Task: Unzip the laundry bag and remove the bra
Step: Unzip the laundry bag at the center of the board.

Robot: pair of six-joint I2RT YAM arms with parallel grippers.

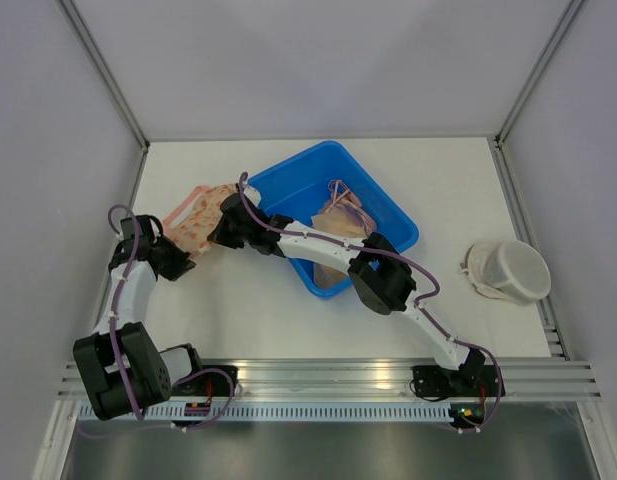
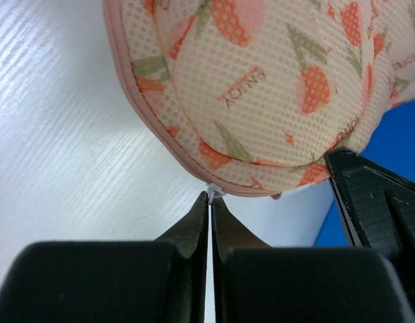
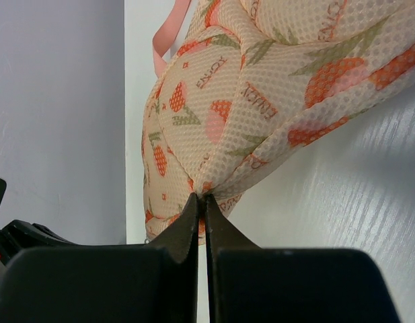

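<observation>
L jaws: closed tight on tiny zip pull [image 2: 214, 192] | R jaws: closed, pinching domed mesh laundry bag [image 3: 214, 101] | strawberry print

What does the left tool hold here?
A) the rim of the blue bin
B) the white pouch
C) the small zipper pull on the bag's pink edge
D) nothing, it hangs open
C: the left wrist view shows the left tool shut on the small pale zipper pull at the pink edge of the laundry bag.
</observation>
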